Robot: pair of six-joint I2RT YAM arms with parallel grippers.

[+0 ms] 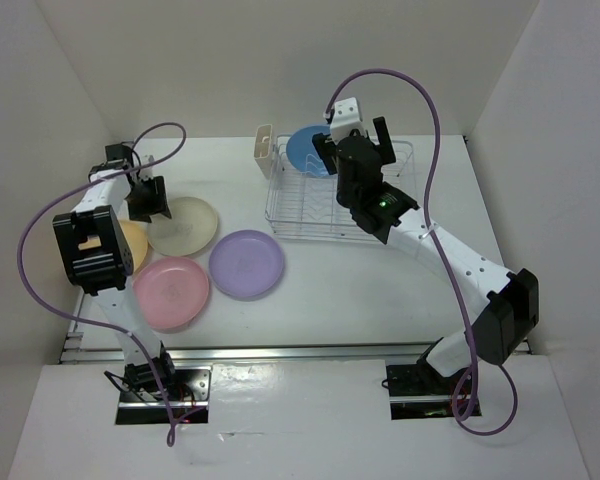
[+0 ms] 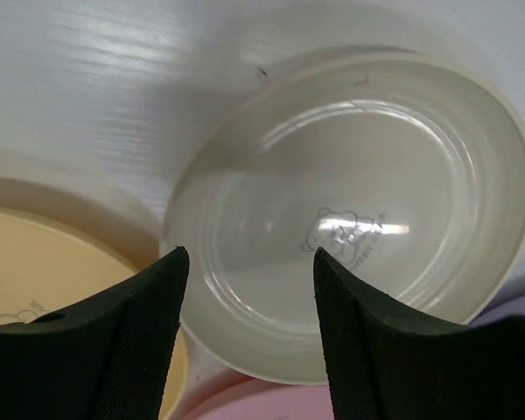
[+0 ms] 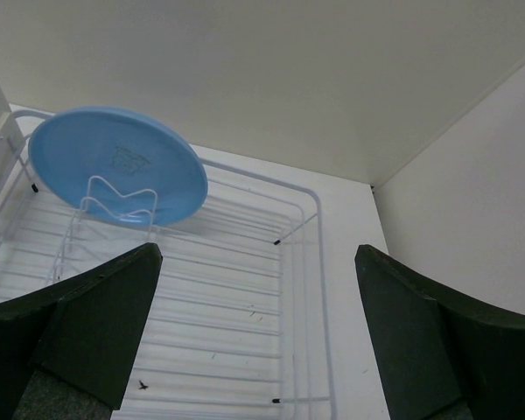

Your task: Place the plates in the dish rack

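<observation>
The dish rack (image 1: 310,215) stands at the back centre, with its cream cutlery cup (image 1: 264,150) at the left end. The blue plate (image 1: 302,150) stands on edge in the rack; it also shows in the right wrist view (image 3: 114,162). My right gripper (image 1: 352,143) is open and empty above the rack (image 3: 306,227). The cream plate (image 1: 185,225), yellow-orange plate (image 1: 135,245), pink plate (image 1: 172,290) and purple plate (image 1: 246,263) lie flat at the left. My left gripper (image 2: 249,262) is open, its jaws at the cream plate's (image 2: 359,201) left rim.
White walls close in the table at the back and on both sides. In the left wrist view the yellow-orange plate (image 2: 44,262) and pink plate (image 2: 271,404) lie close against the cream one. The left arm partly hides the yellow-orange plate from above.
</observation>
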